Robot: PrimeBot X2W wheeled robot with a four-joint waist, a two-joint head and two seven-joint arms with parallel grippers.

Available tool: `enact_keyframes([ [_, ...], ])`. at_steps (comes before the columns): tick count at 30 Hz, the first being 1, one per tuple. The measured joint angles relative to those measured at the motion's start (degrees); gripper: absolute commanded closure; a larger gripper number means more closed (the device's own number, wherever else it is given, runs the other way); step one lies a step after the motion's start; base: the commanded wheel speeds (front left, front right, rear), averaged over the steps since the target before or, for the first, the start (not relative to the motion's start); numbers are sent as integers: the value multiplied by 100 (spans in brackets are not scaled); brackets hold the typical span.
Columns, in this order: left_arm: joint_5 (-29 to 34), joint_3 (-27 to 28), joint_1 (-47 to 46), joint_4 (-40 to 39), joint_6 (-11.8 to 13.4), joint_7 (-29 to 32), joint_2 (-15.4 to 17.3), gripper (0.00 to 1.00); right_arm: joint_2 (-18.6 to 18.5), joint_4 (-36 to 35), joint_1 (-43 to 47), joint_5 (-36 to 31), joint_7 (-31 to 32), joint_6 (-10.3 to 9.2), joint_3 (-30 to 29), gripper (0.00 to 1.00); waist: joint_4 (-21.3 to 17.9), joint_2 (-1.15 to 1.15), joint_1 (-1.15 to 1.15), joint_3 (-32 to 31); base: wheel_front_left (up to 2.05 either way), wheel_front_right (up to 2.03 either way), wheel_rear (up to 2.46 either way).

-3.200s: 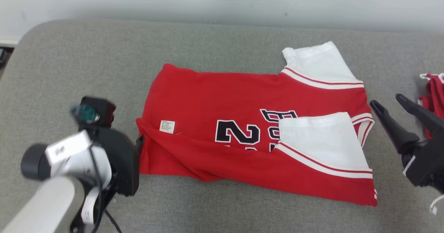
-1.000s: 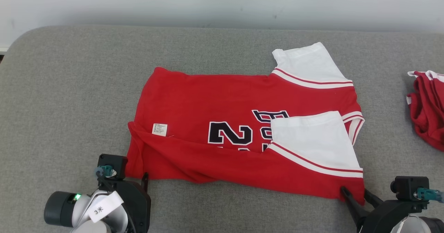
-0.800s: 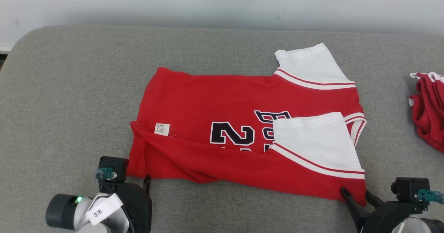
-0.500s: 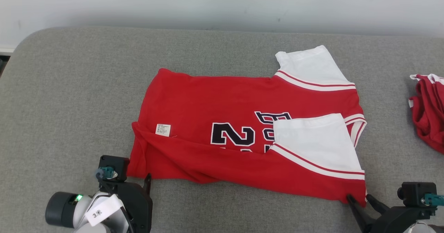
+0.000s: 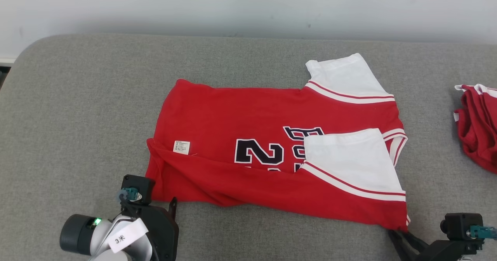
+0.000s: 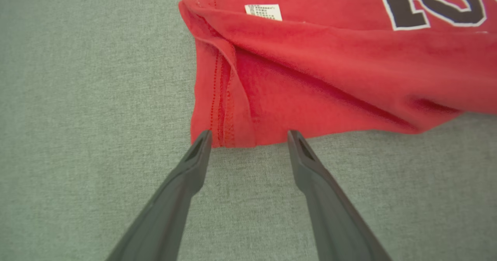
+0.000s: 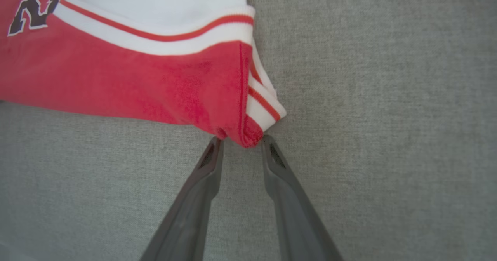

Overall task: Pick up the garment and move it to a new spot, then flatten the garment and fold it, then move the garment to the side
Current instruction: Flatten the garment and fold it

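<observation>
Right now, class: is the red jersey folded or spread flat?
Partly folded: the jersey has its near edge turned over the number, one white sleeve on top.

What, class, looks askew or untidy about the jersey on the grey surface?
The red jersey isn't flat: its near edge is folded over on a slant, bunching at the hem corner beside the care label. The near sleeve covers part of the print; the far sleeve sticks out.

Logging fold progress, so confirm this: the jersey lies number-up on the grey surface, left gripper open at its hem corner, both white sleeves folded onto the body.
Wrong on the sleeves: the head view shows only the near sleeve folded onto the jersey; the far sleeve sticks out past its far edge. The rest stands, left gripper open included.
</observation>
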Motion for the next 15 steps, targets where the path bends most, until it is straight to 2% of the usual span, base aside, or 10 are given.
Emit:
enact_keyframes([
  [10,-30,-11,-121,292,-82,-88,-103,0,0,170,-74,0,-40,0,33,56,25,0,0,43,0,0,0],
  [12,-40,-21,-143,363,-98,-119,-145,5,-1,178,-75,1,-41,0,35,62,19,0,0,51,0,0,0],
  [14,-66,-21,-160,405,-101,-159,-186,31,-1,176,-76,1,-38,0,33,65,11,0,0,59,0,0,0],
  [15,-69,-19,-170,417,-103,-172,-193,38,-1,175,-76,1,-38,0,30,66,8,0,0,65,0,0,0],
])
